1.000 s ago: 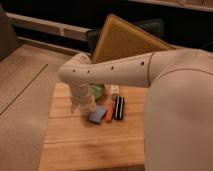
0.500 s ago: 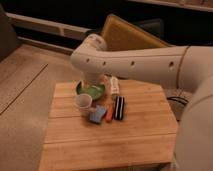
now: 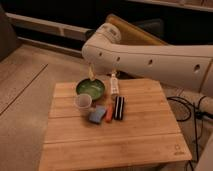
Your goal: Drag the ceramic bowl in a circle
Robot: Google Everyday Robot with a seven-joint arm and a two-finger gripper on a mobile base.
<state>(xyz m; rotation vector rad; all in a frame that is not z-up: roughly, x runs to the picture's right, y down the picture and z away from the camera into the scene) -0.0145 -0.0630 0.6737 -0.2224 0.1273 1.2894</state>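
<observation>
The ceramic bowl is round, shallow and glossy green. It sits at the back left of the wooden table. My white arm reaches in from the right, above the back of the table. The gripper hangs down from the arm's end, high above the table. Only a small pale tip of it shows below the arm, and I cannot tell whether it touches the bowl.
A small pale cup stands right in front of the bowl. A blue object, an orange one and a black one lie beside it. A white tube lies right of the bowl. Cables trail on the floor at right.
The arm has swung up and to the right, uncovering the bowl and the table's right side. The bowl and the other objects have stayed in place.
</observation>
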